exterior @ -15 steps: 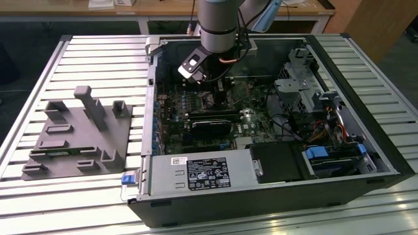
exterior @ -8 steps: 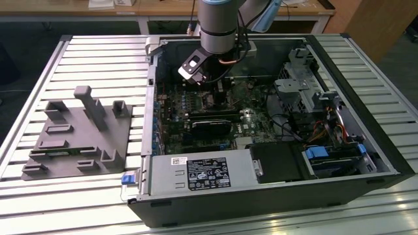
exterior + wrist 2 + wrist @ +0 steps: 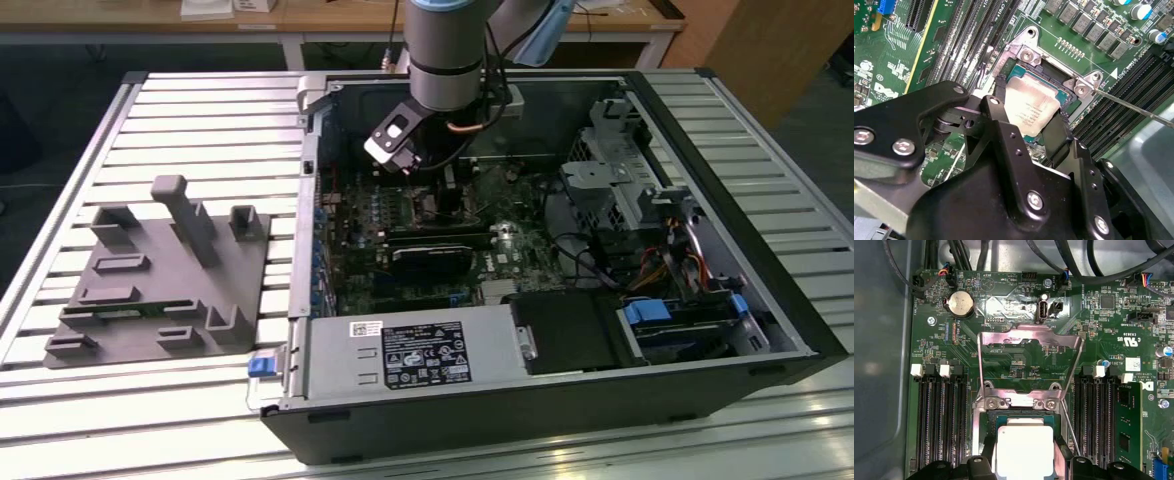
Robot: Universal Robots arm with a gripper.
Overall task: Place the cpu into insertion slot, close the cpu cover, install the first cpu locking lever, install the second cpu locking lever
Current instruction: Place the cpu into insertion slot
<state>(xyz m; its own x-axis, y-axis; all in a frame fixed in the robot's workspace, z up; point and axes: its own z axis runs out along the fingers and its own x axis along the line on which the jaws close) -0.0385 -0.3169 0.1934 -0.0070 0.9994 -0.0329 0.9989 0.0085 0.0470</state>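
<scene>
Slatted table (image 3: pixel 160 110), open case (image 3: pixel 534 400): I see the gripper (image 3: pixel 1026 122), jaws clamped on the cpu (image 3: pixel 1029 107), over the insertion slot (image 3: pixel 1054 75), cpu cover (image 3: pixel 1029 332) raised.

Slatted metal table (image 3: pixel 174 110) carried two things. Open black PC case (image 3: pixel 561 400) lay on its side w/ interior facing up, taking the middle & the exterior view's right. Grey fixture (image 3: pixel 147 290) w/ upright posts sat flat on the slats at the exterior view's left, just beside the case.
</scene>
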